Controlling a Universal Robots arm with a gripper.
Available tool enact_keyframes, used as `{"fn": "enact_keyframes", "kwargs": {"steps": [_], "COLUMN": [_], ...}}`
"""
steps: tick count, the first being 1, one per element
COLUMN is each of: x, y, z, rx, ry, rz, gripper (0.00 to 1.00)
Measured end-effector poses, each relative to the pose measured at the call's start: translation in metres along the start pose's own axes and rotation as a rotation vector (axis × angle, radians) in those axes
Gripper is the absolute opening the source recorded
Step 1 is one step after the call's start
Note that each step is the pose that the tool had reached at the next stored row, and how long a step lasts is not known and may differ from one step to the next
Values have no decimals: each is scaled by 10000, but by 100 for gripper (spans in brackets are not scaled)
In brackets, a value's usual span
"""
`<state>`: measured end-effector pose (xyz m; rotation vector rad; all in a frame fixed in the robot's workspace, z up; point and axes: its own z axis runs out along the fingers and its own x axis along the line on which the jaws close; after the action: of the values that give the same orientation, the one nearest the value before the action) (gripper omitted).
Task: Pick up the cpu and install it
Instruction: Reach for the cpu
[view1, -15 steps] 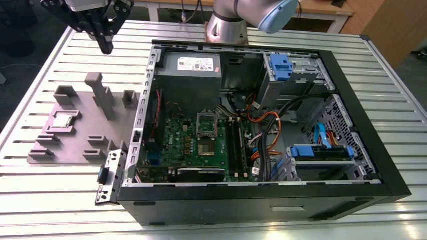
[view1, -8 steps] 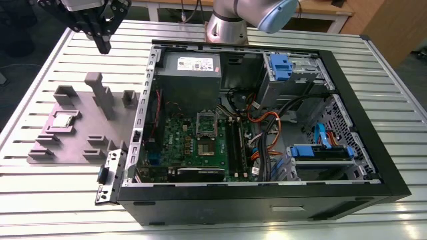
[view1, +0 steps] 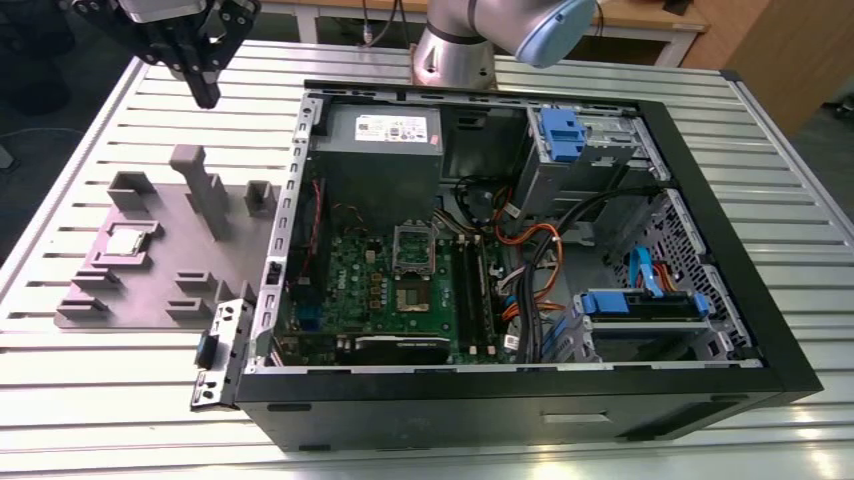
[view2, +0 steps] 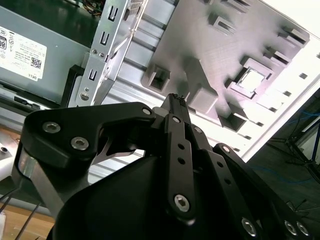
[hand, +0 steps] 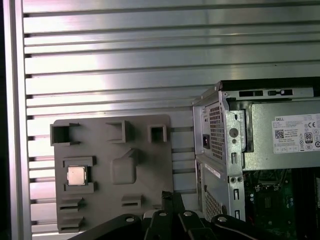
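The ribbed tabletop (view1: 107, 400) is bright, glossy metal; the grey holder (view1: 160, 272) matt plastic; the cpu (view1: 127, 241) silvery metal; the claw (view1: 204, 97) matt black.

The cpu (hand: 76, 175) sits in a square pocket of the grey tray (hand: 100, 145) on the slatted table (hand: 125, 60). The gripper (hand: 170, 195), fingers pressed together, hangs at the tray's edge, near the computer case (hand: 220, 150).

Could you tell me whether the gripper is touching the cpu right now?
Apart. The exterior view shows the gripper well clear of the cpu in its grey holder.
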<state>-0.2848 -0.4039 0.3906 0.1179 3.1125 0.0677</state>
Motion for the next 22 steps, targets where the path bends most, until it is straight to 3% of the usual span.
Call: {"fn": "enact_keyframes", "kwargs": {"steps": [22], "x": [83], "y": [-8], "z": [-2], "rx": [-2], "ry": [-29], "rz": [-1], "gripper": [11]}}
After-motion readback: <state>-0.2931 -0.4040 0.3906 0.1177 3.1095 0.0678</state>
